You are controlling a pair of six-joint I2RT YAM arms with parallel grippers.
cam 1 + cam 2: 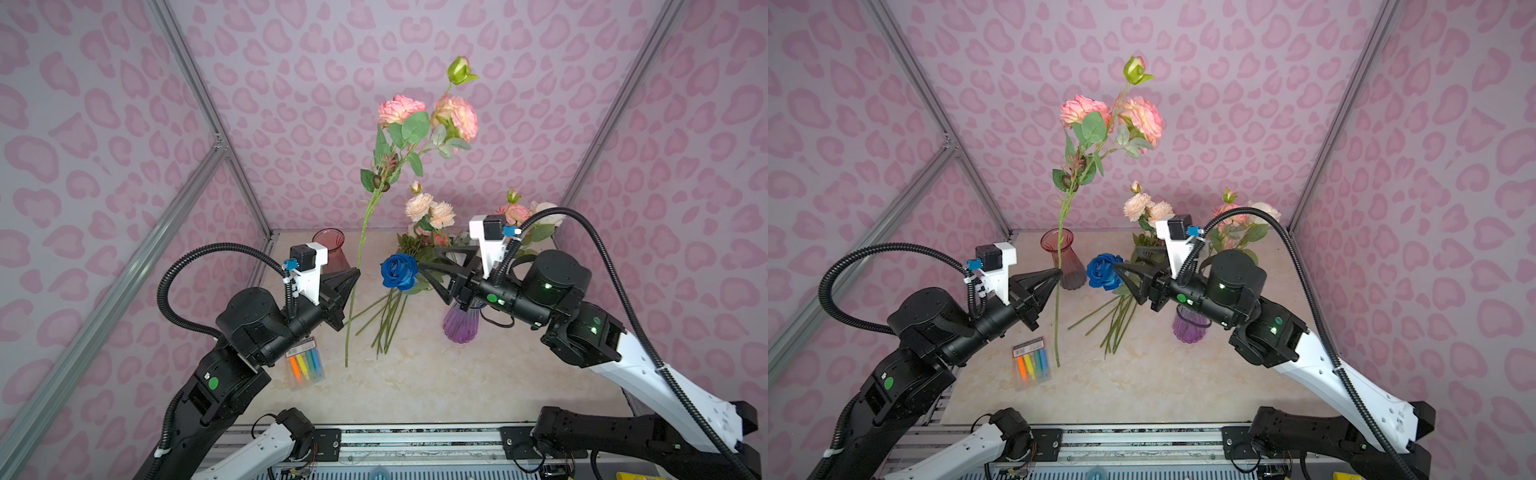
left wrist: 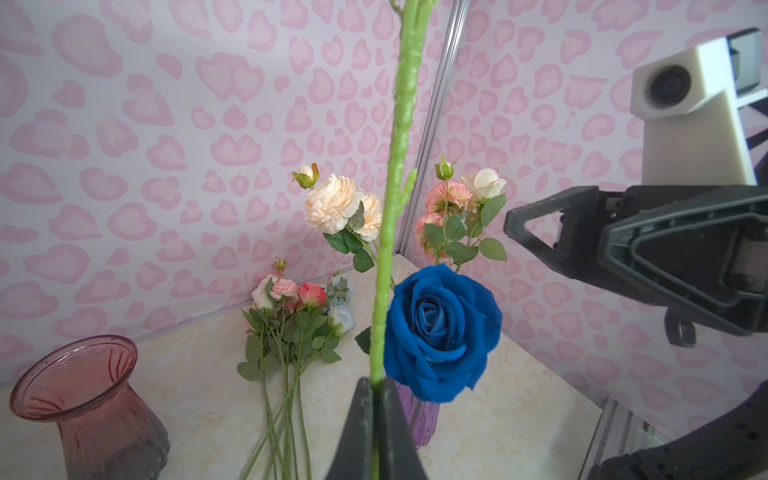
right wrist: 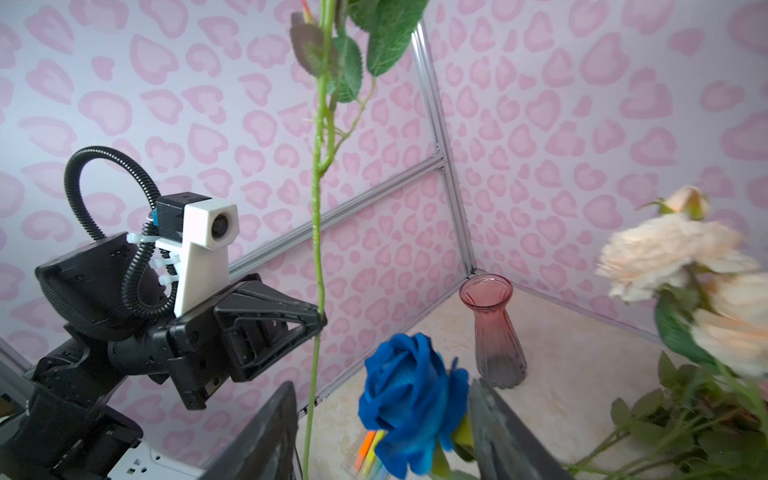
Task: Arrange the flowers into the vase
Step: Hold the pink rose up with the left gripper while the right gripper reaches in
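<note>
Left gripper clamps the long green-stemmed pink rose spray upright; the ribbed purple glass vase stands rightward mid-worktop, below the spread-jawed right gripper.

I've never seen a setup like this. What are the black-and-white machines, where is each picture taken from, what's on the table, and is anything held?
These are two robot arms at a table, each ending in a two-fingered gripper. Two pictures look down from cameras overhead; the other two come from small cameras on the arms' wrists. The left gripper is shut on the stem of a tall pink rose, holding it roughly upright. The right gripper is open, its jaws just short of a blue rose that seems to stand in a purple vase. Also on the table: an empty pink vase, a bunch of flowers lying flat and a pack of markers.
</note>
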